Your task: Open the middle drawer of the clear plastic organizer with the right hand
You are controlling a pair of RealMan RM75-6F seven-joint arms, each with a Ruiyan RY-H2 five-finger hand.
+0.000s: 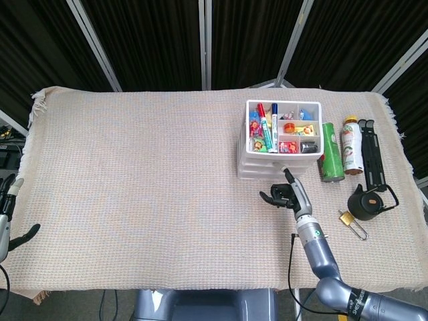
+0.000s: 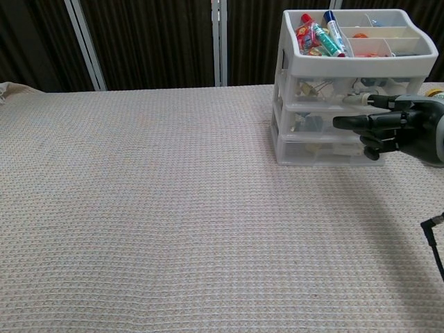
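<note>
Middle drawer [image 2: 326, 123] of the organizer [image 1: 278, 144] at the far right is looking closed, so you're just getting started. Your right hand [image 2: 388, 130] is hovering right in front of it, fingers partly curled, holding nothing; hooking and pulling remain.

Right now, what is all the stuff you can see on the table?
Organizer: one, clear plastic drawers, white top tray of markers and small items, back right of the cloth.
Can: one, green, right of the organizer.
Bottle: one, yellow cap, right of the can.
Stand: one, black, near the right edge.
Round case: one, black, in front of the stand.
Padlock: one, gold, beside the round case.
Cloth: one, beige, covering the table.
Left hand: at the left edge.
Right hand: black, before the drawers.
</note>
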